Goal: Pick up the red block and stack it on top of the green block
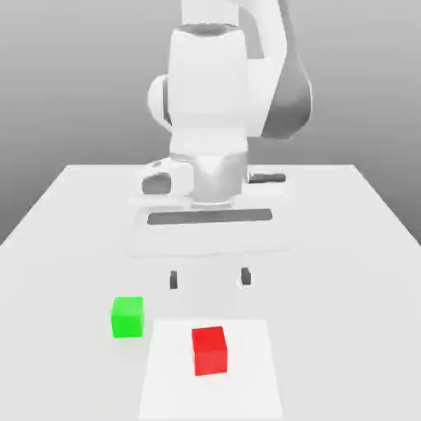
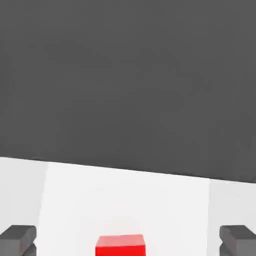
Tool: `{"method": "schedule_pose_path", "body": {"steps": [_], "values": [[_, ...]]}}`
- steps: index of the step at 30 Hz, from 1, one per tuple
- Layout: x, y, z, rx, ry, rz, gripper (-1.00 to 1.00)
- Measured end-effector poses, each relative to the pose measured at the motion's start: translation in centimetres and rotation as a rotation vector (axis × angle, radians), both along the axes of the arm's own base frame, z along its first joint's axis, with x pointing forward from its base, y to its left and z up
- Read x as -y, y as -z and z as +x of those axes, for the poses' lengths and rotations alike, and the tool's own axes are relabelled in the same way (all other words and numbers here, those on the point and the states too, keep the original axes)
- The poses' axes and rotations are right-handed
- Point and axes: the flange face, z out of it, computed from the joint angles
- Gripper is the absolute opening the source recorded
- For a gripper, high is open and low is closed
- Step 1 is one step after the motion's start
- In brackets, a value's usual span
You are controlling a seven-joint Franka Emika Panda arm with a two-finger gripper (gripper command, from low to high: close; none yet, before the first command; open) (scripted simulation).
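1. Nearest the exterior view's camera sits the red block (image 1: 210,350), resting flat on a paler square patch (image 1: 247,386) of the worktop (image 1: 362,238); the hand view catches its top edge (image 2: 120,245) between the two dark fingertips (image 2: 17,239).
2. Just beside that patch, toward the exterior view's left, the green block (image 1: 127,316) stands on the bare worktop, near the red one but not touching it.
3. Above and behind both cubes hangs the end effector (image 1: 210,279), fingers spread wide apart with nothing between them, clear of the worktop.
4. Judging by its look, the red block is a small, rigid, light cube with matte faces, so it should neither deform nor slip readily.
5. Two opposite vertical faces, taken around mid-height and centred, seem the best hold; the flat sides suit parallel pads.
6. Stacking will likely demand squaring the cube over the green block's equally small top, since an off-centre release could topple it.
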Motion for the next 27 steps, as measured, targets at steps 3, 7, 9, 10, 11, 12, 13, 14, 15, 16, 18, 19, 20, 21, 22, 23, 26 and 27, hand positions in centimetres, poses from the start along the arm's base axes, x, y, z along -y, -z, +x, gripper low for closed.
{"method": "schedule_pose_path", "body": {"steps": [3, 7, 9, 10, 11, 12, 13, 14, 15, 16, 18, 19, 20, 21, 22, 23, 26, 27], "values": [[0.0, 5.0, -1.8, -0.074, -0.014, -0.004, 0.0], [0.1, 9.4, -2.1, -0.086, -0.017, -0.005, 0.0], [0.1, 11.2, -2.3, -0.087, -0.017, -0.005, -1.0], [0.1, 11.2, -2.3, -0.087, -0.017, -0.005, -1.0], [0.1, 11.2, -2.3, -0.087, -0.017, -0.005, -1.0], [0.1, 11.2, -2.3, -0.087, -0.017, -0.005, -1.0], [0.0, 11.2, -2.3, -0.088, -0.017, -0.005, -1.0], [0.0, 11.2, -2.3, -0.088, -0.017, -0.005, -1.0], [0.0, 11.5, -2.3, -0.087, -0.017, -0.005, -1.0], [0.0, 11.2, -2.3, -0.087, -0.017, -0.005, -1.0], [0.1, 9.6, -2.2, -0.087, -0.017, -0.005, -1.0], [0.1, 8.6, -2.1, -0.087, -0.017, -0.005, -1.0], [0.1, 7.6, -2.1, -0.087, -0.017, -0.005, -1.0], [0.1, 6.6, -2.2, -0.087, -0.017, -0.005, -1.0], [0.2, 5.6, -2.3, -0.087, -0.014, -0.005, -1.0], [2.3, 4.9, -2.8, -0.087, 0.018, -0.008, -1.0], [7.2, 3.1, -5.1, -0.087, 0.074, -0.018, -1.0], [8.4, 2.7, -6.0, -0.088, 0.083, -0.018, -1.0]]}}
